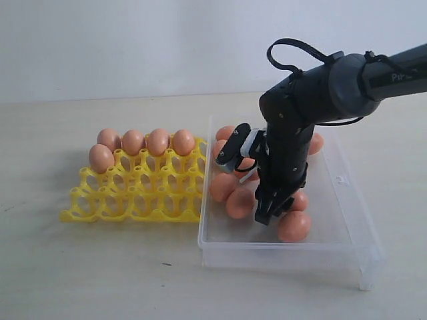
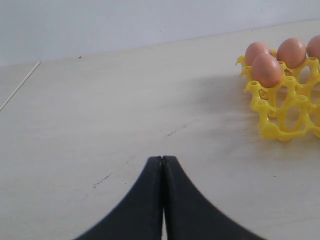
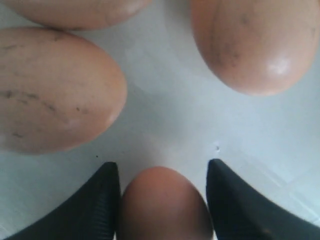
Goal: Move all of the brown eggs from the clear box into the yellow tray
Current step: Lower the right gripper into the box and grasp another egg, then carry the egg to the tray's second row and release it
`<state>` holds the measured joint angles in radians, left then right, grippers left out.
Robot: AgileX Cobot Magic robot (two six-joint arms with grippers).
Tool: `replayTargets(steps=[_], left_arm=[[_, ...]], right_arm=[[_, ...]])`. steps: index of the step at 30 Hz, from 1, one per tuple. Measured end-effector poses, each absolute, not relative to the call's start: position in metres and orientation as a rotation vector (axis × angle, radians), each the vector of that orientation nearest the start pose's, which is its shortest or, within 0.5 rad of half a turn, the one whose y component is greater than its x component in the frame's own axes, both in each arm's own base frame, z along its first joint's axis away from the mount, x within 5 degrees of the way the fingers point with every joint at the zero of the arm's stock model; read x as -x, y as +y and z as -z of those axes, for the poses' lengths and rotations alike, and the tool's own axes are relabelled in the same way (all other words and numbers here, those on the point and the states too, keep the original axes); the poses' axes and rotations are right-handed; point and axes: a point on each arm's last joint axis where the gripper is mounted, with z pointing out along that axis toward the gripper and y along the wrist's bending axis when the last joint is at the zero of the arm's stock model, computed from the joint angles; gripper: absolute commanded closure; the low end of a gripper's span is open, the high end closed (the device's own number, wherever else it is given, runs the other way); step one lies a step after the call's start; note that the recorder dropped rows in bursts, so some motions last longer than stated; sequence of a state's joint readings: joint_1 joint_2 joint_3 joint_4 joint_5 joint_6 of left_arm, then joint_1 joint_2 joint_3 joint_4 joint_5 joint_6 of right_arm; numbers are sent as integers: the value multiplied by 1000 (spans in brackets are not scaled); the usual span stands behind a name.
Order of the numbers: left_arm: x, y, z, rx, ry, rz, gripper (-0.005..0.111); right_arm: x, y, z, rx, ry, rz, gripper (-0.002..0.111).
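The yellow tray (image 1: 133, 200) lies left of the clear box (image 1: 333, 227). Several brown eggs (image 1: 145, 142) fill its back row, and one (image 1: 101, 158) sits at the left of the row in front. More brown eggs (image 1: 239, 203) lie loose in the box. My right gripper (image 1: 267, 213) reaches down into the box, open, its fingers either side of one egg (image 3: 162, 205) that rests on the box floor. One finger (image 3: 102, 200) touches it; a thin gap shows at the other. My left gripper (image 2: 162, 158) is shut and empty over bare table, out of the exterior view.
Two larger eggs (image 3: 50, 90) (image 3: 255, 40) lie just ahead of the right gripper (image 3: 162, 162) on the box floor. Another egg (image 1: 294, 227) sits close to the right fingers near the box's front wall. The tray's corner (image 2: 280, 120) with eggs (image 2: 266, 70) stands beyond the left gripper.
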<state>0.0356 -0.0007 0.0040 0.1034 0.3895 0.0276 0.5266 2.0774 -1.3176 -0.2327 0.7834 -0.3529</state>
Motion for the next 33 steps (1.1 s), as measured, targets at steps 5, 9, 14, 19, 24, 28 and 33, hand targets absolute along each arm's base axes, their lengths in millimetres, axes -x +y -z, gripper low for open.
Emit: replayTargets(steps=[5, 9, 14, 19, 24, 28, 33], left_arm=[[-52, 5, -177, -55, 1876, -146, 107], [-52, 5, -177, -55, 1876, -146, 107], [-52, 5, -177, -55, 1876, -146, 107], [-52, 5, -177, -55, 1876, -146, 107], [-52, 5, -177, -55, 1876, -146, 107], [-52, 5, -177, -55, 1876, -146, 107], [-52, 5, -177, -55, 1876, -146, 107]], right_arm=[[-347, 185, -123, 1461, 2612, 241, 108], [-350, 189, -128, 1347, 2602, 195, 108], [-352, 198, -164, 1085, 2519, 26, 108], [-342, 200, -211, 855, 2333, -155, 108], [-323, 197, -238, 649, 2088, -290, 108], [-308, 211, -242, 586, 1940, -366, 108], [-300, 246, -233, 576, 1780, -495, 108]])
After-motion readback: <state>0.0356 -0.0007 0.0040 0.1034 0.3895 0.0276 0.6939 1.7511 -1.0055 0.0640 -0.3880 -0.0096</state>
